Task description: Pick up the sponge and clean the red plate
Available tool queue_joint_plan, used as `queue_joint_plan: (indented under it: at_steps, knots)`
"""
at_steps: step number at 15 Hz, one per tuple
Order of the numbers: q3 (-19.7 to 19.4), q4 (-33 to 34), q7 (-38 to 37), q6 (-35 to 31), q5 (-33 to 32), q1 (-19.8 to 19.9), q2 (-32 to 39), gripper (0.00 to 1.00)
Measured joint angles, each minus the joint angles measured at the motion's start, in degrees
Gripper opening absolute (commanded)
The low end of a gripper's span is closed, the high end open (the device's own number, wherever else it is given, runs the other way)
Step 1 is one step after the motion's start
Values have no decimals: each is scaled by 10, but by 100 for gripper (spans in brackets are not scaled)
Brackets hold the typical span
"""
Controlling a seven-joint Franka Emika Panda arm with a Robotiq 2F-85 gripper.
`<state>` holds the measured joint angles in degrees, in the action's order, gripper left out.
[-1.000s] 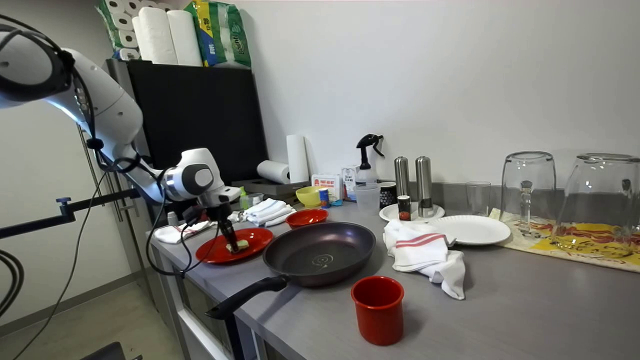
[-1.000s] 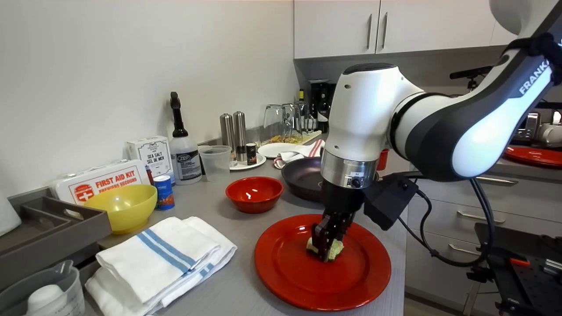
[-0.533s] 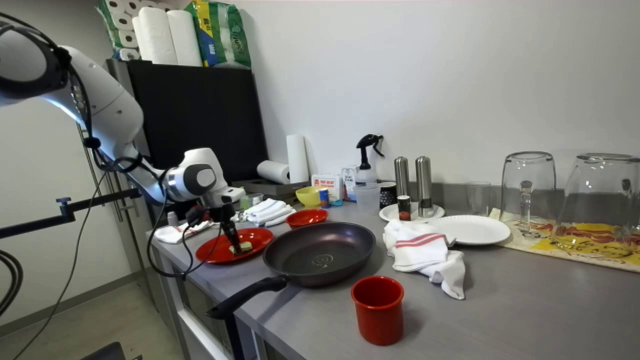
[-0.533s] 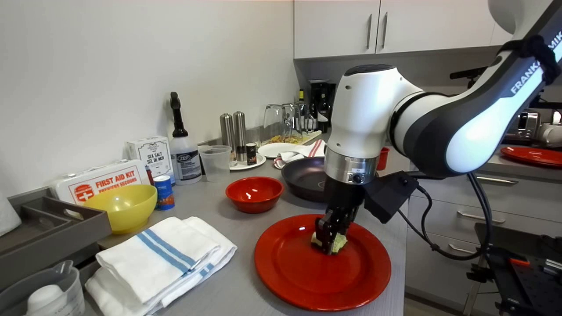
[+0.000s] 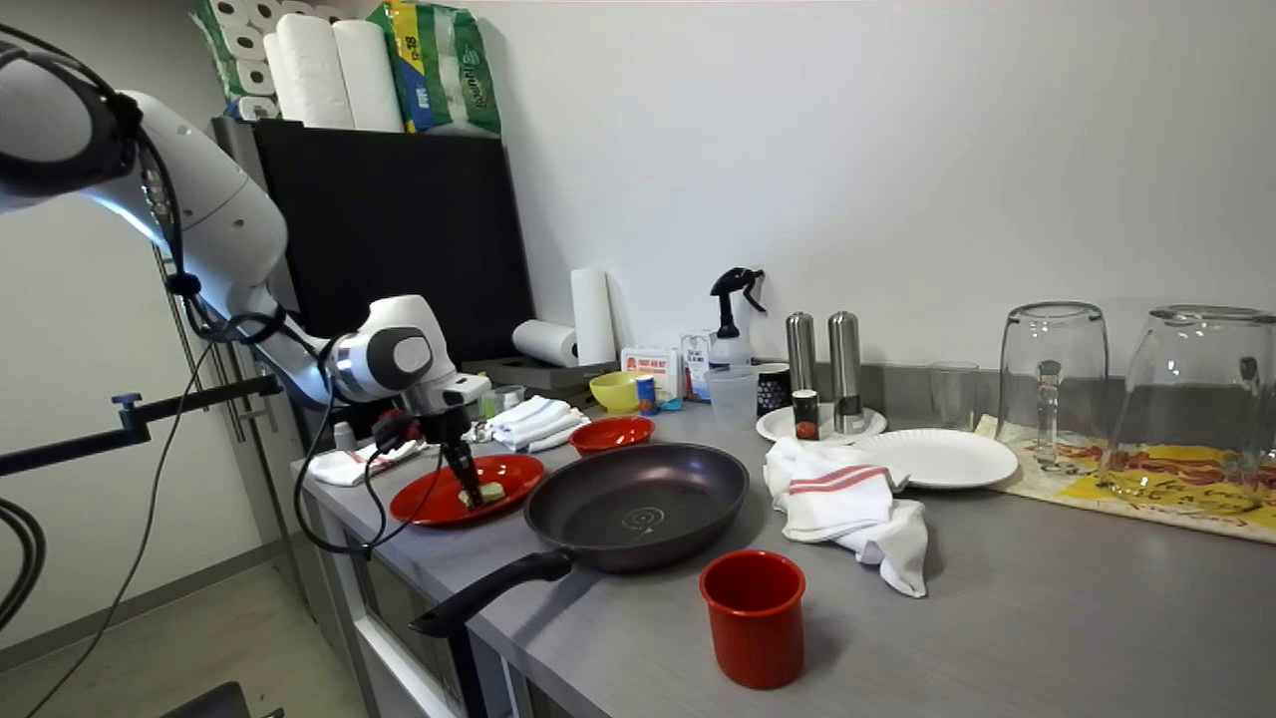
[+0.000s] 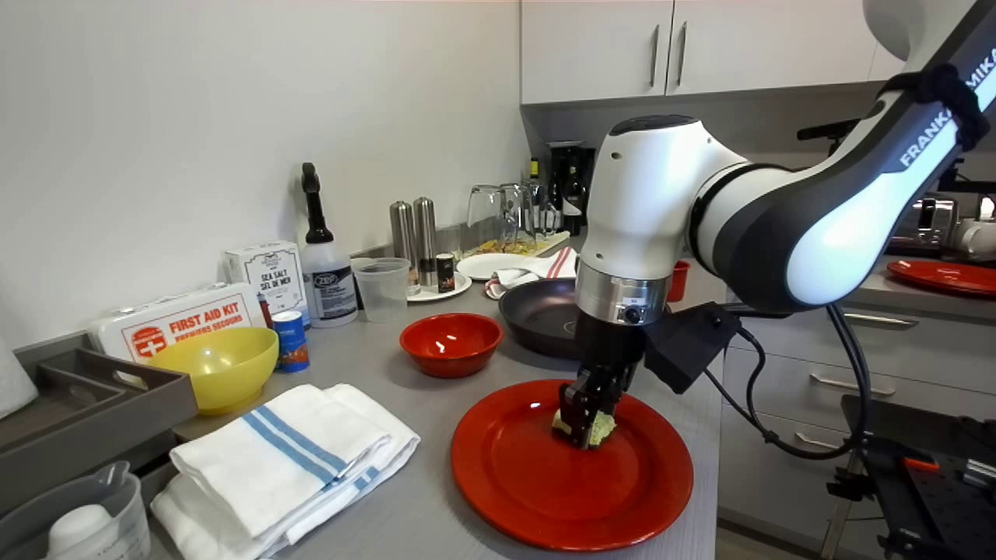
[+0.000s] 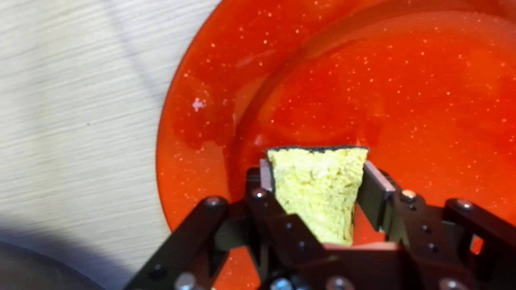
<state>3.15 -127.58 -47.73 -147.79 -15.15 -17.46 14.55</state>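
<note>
My gripper [image 7: 318,177] is shut on the yellow sponge [image 7: 318,189], which has a dark layer along its edges. One pad [image 7: 377,177] presses on it from the right and the other from the left in the wrist view. The glossy red plate [image 6: 576,505] lies flat on the counter, and the sponge [image 6: 601,429] is down at its surface, inside the rim and off the middle toward the frying pan. In an exterior view the gripper points down onto the plate [image 5: 424,499], with the sponge [image 5: 492,493] showing at the fingertips. The sponge's underside is hidden.
A black frying pan [image 5: 638,509] and a small red bowl [image 6: 451,346] stand close to the plate. Folded white towels [image 6: 296,459] lie beside it. A red cup [image 5: 753,618] stands nearer the counter's front edge. Cables [image 6: 751,412] hang from the wrist.
My gripper has slid a short way across the plate toward the frying pan, with the sponge still in its grip. Over the last half second it has barely moved. The plate has stayed put.
</note>
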Motion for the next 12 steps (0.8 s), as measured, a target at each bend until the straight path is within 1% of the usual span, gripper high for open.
queue_joint_plan:
  at_steps: [5, 12]
  knots:
    - [6, 1, 0, -1, 0, 0, 0, 27]
    - [36, 12, 0, -1, 1, -15, 0, 27]
